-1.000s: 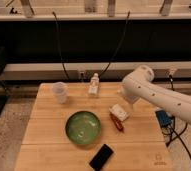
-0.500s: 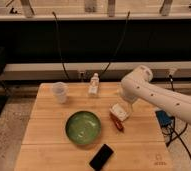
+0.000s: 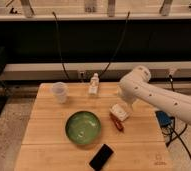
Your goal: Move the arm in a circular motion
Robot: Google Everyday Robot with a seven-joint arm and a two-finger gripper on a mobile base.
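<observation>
**White arm held over the right half of the table, mid-sweep**

White and glossy, the arm (image 3: 161, 97) enters from the right edge of the view and runs up and leftward as one thick tubular segment dotted with small dark marks, ending in a bulbous joint above the table's right rear portion. Below that joint, the gripper (image 3: 120, 111) hangs well above the wood, just beside a small red object (image 3: 116, 121) lying near the table's centre-right. Whether its fingers are spread or closed cannot be told, nor whether anything is held.

Judged from the task, the step in hand is the circular sweep itself; no object needs to be grasped, and how much of the loop is done cannot be read from a single pose. The next move calls for a smooth curved path of the wrist, kept high enough to pass over the tabletop items.

Those items lie close by. A green bowl (image 3: 83, 127) sits at centre front, a black phone (image 3: 101, 156) just in front of it, a clear plastic cup (image 3: 60, 92) at the left rear, and a small white bottle (image 3: 93, 84) at the rear centre. All rest on the wooden table (image 3: 44, 125). Black cables (image 3: 61, 50) hang against the dark wall behind.
</observation>
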